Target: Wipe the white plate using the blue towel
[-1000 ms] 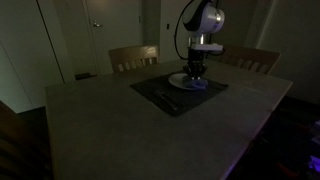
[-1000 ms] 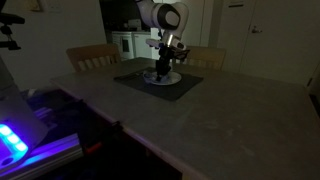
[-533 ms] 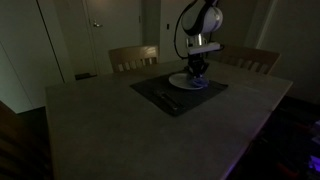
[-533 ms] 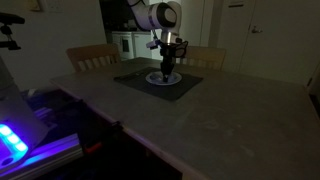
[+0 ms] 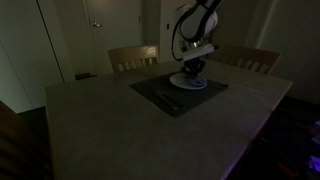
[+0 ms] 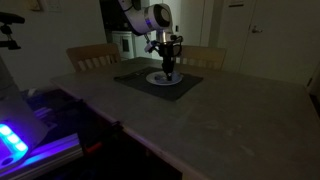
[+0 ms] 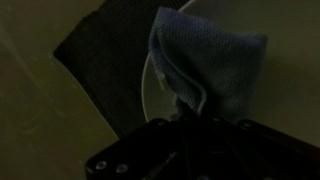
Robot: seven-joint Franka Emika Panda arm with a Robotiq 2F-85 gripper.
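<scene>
The white plate lies on a dark placemat at the far side of the table; it also shows in an exterior view. My gripper hangs just above the plate in both exterior views. In the wrist view the blue towel hangs bunched from the dark jaws over the plate's rim. The jaws look shut on the towel's upper fold. The fingertips are lost in the dark.
A utensil lies on the placemat beside the plate. Wooden chairs stand behind the table. The room is dim. A blue-lit device sits at the near table corner. The wide tabletop stretches in front.
The arm has moved a little way level over the plate, drawing the towel along with it. The plate and the placemat have not moved.
</scene>
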